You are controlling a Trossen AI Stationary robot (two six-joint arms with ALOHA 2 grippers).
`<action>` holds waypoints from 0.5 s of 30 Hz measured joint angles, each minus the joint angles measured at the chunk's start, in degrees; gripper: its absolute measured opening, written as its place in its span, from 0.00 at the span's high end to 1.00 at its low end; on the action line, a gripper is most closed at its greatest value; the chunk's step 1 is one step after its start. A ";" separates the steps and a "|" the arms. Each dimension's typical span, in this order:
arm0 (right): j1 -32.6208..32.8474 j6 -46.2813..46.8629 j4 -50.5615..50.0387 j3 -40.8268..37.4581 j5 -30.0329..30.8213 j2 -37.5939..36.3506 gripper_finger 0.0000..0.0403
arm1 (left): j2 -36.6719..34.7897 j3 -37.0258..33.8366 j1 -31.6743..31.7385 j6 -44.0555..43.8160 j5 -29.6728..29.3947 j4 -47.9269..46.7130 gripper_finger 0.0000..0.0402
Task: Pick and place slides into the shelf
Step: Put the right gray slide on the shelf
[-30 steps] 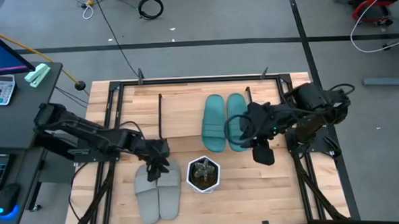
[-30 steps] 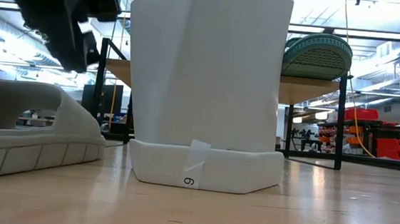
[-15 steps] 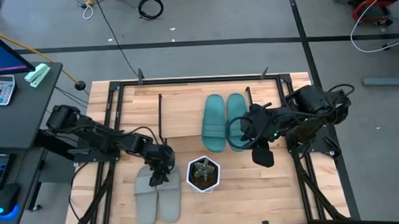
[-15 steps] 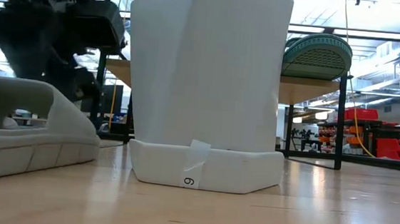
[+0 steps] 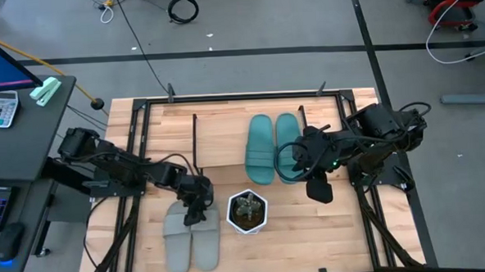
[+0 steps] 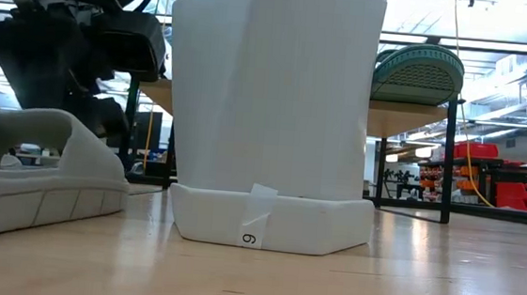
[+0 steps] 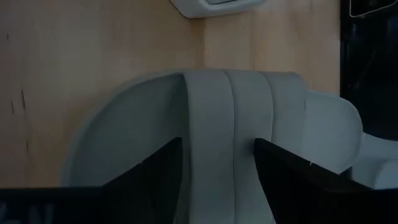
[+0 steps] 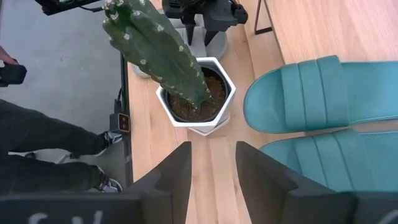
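Two light grey slides (image 5: pixel 192 235) lie side by side on their soles near the table's near edge, left of the pot. My left gripper (image 5: pixel 198 207) is open and low over their strap ends; in the left wrist view its fingers stand on either side of a band of one grey strap (image 7: pixel 217 124). Two teal slides (image 5: pixel 272 147) lie on the shelf's wooden board (image 5: pixel 222 145), also seen on the shelf (image 6: pixel 418 73) in the low view. My right gripper (image 5: pixel 299 163) is open by the near ends of the teal slides (image 8: pixel 311 93) and holds nothing. My left gripper comes down from above over the grey strap (image 7: pixel 217 149), with the fingers (image 7: pixel 155 180) straddling part of its width. I cannot tell whether the fingers touch the strap. The slide rests flat on the table.
A white hexagonal pot (image 5: pixel 247 211) with a cactus (image 8: pixel 158 50) stands just right of the grey slides, in front of the shelf's near edge. The shelf's dark side frames (image 5: pixel 195 138) rise beside the board. A person's legs (image 8: pixel 50 155) show beyond the table.
My left gripper has moved toward the near edge and come down from above the grey slides until it sits low at their straps, still open. Most of this happened in the first half second. The slides have stayed put.
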 joint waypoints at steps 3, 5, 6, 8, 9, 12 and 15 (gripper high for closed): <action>0.00 -0.02 -0.02 0.00 0.00 0.00 0.67 | 0.05 0.00 0.06 -0.04 2.10 -0.12 0.48; 0.00 -0.04 -0.02 0.00 0.00 0.01 0.67 | 0.13 0.00 0.05 0.15 2.81 -0.20 0.49; 0.00 -0.05 -0.02 0.00 0.00 0.02 0.67 | 0.13 0.00 0.03 0.15 2.81 -0.22 0.50; 0.00 -0.07 -0.02 0.00 0.07 0.02 0.67 | 0.13 0.00 0.05 0.21 2.62 -0.28 0.54; 0.00 -0.07 -0.02 0.00 0.09 0.02 0.67 | 0.13 0.00 0.05 0.29 2.26 -0.28 0.57; 0.00 -0.08 -0.02 0.00 0.11 0.02 0.67 | 0.13 0.00 0.05 0.91 1.42 -0.33 0.68; 0.00 -0.13 -0.02 0.00 0.11 0.02 0.67 | 0.13 0.00 0.06 1.73 0.97 -0.33 0.83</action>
